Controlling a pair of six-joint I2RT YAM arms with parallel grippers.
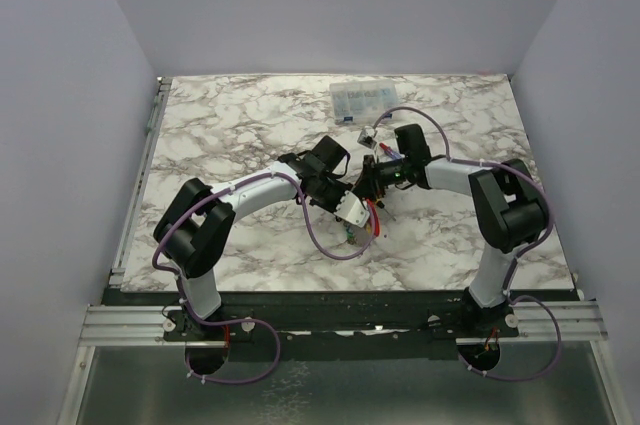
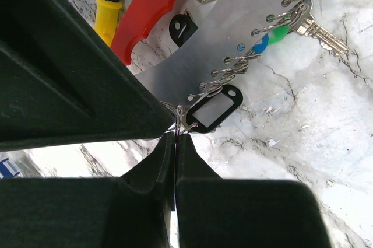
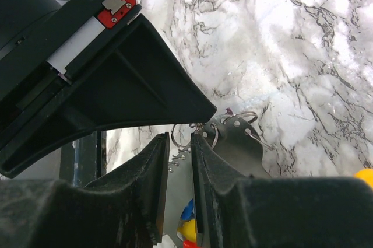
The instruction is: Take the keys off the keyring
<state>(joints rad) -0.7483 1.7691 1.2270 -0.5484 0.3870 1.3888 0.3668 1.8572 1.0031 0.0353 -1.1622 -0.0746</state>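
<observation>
The keyring has a red curved band [image 2: 148, 11] and a silvery-grey plate [image 2: 233, 32] with small wire rings along its edge. Keys hang from those rings: a black tag [image 2: 213, 109], a green-and-blue headed key [image 2: 273, 35] and a bare silver key [image 2: 322, 33]. My left gripper [image 2: 176, 136] is shut on the small wire ring [image 2: 182, 121] of the black tag. My right gripper [image 3: 180, 140] has its jaws a narrow way apart, and a thin wire ring is at the gap between its fingertips. In the top view both grippers meet over the keyring [image 1: 366, 217] at mid-table.
A yellow-handled screwdriver [image 2: 108, 7] lies beside the red band. A clear plastic parts box [image 1: 365, 100] stands at the back of the marble table [image 1: 230, 125]. The two arms cross close together, with purple cables looping round them.
</observation>
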